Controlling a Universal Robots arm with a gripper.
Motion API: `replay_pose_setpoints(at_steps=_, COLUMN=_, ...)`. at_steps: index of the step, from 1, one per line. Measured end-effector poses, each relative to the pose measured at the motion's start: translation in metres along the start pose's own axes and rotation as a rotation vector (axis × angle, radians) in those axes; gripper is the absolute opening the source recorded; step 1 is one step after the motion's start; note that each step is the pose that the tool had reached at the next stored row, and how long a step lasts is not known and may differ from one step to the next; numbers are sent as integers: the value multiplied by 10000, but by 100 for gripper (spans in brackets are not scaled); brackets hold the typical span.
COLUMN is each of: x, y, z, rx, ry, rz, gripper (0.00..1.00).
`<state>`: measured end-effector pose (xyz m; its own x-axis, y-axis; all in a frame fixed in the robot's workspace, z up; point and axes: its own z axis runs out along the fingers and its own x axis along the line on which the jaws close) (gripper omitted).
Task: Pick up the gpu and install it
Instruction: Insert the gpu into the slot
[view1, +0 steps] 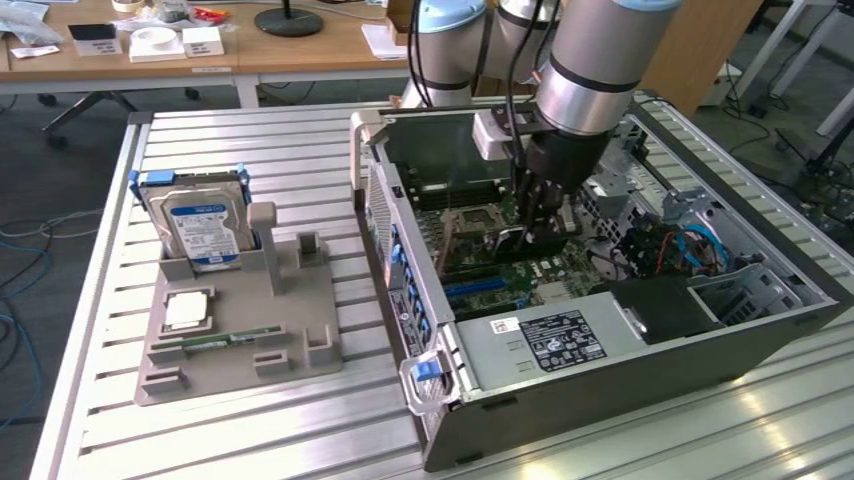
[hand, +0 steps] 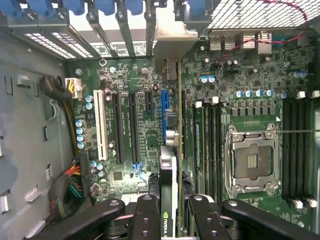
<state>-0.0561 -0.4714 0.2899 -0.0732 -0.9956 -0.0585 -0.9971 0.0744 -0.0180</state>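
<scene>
While the claw (view1: 537, 238) reaches down into the open computer case (view1: 454, 420) on the surface (view1: 254, 440), we see its fingers clamped on the graphics card (view1: 513, 242). The card hangs edge-down just under them, close over the motherboard (view1: 467, 262). We judge it is gripped by its upper edge so the contact edge is free to meet a slot.

From the wrist, we find the card pinched thin-side-up between the fingers (hand: 147, 215). Its long axis runs straight away from the claw, parallel to the blue slot (hand: 164, 112) just beside it. Its silver bracket (hand: 172, 37) leads, pointing at the case's rear openings, where we reckon it belongs.
</scene>
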Motion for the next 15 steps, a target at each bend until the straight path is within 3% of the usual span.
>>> replay_pose_setpoints(at_steps=15, x=6, y=19, z=102, rx=3, ry=45, rz=-1, gripper=27)
